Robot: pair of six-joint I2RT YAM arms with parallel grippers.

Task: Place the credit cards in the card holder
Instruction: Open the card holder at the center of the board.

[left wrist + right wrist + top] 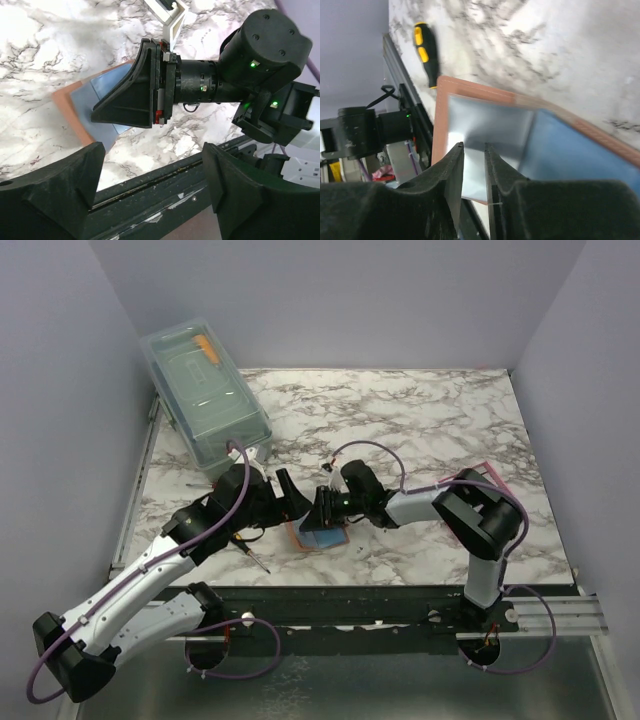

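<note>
Right wrist: tan card holder point(470, 89), blue-lined.

We see soft, even light from overhead on the marble surface point(420, 420), with faint shadows under the arms. In the right wrist view, white glare lies inside the card holder point(465, 89), and the near jaws are blurred.
</note>
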